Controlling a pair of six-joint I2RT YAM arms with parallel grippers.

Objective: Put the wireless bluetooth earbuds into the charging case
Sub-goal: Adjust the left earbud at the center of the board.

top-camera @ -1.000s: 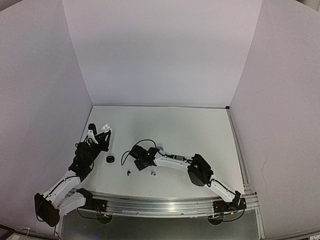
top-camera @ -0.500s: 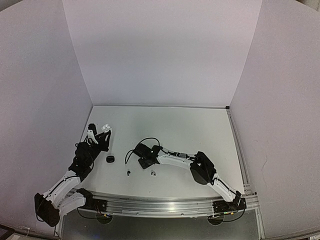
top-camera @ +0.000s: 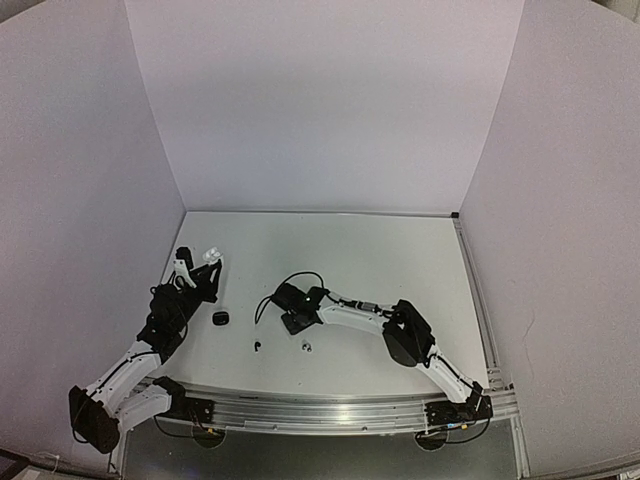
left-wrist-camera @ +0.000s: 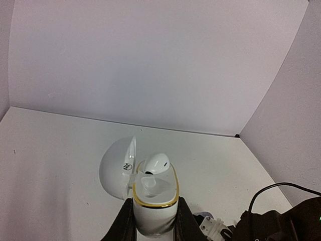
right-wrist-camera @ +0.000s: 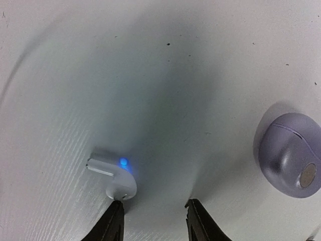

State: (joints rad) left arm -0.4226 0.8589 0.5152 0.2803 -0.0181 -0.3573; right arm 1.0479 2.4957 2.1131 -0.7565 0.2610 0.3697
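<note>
A white counter (top-camera: 400,260) stands enclosed by three plain pale walls (top-camera: 320,100); a metal rail (top-camera: 330,412) runs along its near edge.

The left claw (left-wrist-camera: 153,222) is clamped tight while the right claw (right-wrist-camera: 155,221) hangs low (fingers parted).

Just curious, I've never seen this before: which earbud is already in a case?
The white earbud standing in the open, gold-rimmed white case that the left tool grips. The other white earbud lies on the table, glowing blue.
</note>
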